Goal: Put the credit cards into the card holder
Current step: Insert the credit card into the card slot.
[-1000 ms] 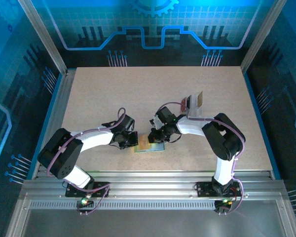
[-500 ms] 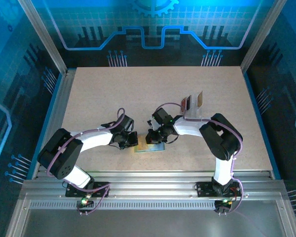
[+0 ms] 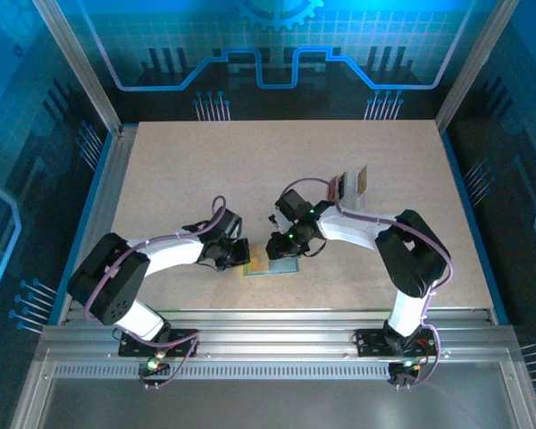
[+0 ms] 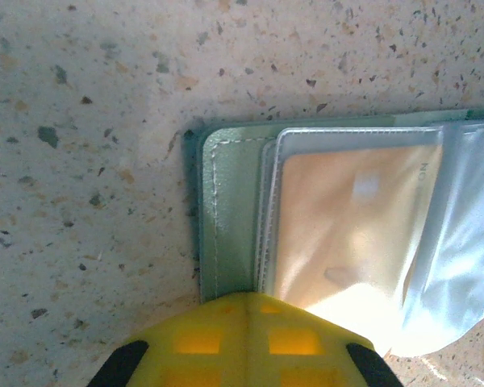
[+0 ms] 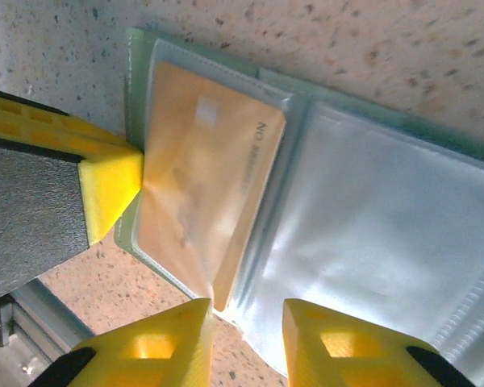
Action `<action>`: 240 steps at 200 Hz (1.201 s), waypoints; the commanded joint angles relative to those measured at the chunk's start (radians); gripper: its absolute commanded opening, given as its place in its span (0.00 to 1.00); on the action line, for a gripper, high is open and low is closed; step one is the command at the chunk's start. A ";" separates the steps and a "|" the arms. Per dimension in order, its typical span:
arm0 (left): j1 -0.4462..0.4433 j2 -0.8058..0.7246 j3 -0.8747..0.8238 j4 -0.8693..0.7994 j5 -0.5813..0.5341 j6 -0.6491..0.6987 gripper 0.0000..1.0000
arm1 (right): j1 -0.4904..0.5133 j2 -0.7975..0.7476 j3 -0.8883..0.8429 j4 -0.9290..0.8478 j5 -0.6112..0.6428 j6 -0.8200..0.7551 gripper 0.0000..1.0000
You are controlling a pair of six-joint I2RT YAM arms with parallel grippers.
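Observation:
The card holder (image 3: 274, 266) lies open on the table between both arms, grey-green with clear shiny sleeves (image 5: 379, 234). A tan credit card (image 5: 202, 177) sits in its left sleeve, one long edge sticking out of it. My right gripper (image 5: 246, 322) is open just off the holder's near edge, and the card's corner lies beside its left finger (image 5: 173, 343), with nothing clamped. My left gripper (image 4: 254, 306) is shut, its yellow tip pressing on the holder's green edge (image 4: 226, 210) beside the tan card (image 4: 347, 218). Other credit cards (image 3: 350, 184), dark red and tan, stand upright further back.
The left gripper's yellow tip (image 5: 109, 189) rests against the holder's left side in the right wrist view. The speckled tabletop (image 3: 205, 170) spreads open to the back and left. A metal rail (image 3: 268, 322) runs along the near edge.
My right gripper's jaws have opened and let go of the tan card, which stays in the sleeve. The right arm's elbow swung a little to the right. The left gripper has not moved.

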 commanded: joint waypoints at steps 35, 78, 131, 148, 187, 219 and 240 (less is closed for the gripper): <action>-0.003 0.051 -0.042 0.013 -0.006 -0.019 0.04 | -0.023 0.025 0.108 -0.177 0.189 -0.090 0.25; -0.004 0.053 -0.040 0.013 -0.004 -0.020 0.04 | -0.015 0.076 0.151 -0.184 0.231 -0.113 0.28; -0.003 0.053 -0.037 0.010 -0.003 -0.018 0.04 | 0.004 0.140 0.182 -0.188 0.286 -0.129 0.30; -0.004 0.051 -0.038 0.009 -0.004 -0.017 0.05 | 0.023 0.155 0.176 -0.188 0.305 -0.132 0.31; -0.004 0.053 -0.036 0.008 -0.003 -0.016 0.05 | 0.053 0.172 0.128 -0.183 0.346 -0.102 0.29; -0.004 0.053 -0.036 0.006 -0.004 -0.013 0.05 | 0.063 0.172 0.109 -0.182 0.351 -0.091 0.22; -0.004 0.053 -0.039 0.007 -0.006 -0.013 0.05 | 0.064 0.160 0.110 -0.184 0.353 -0.092 0.16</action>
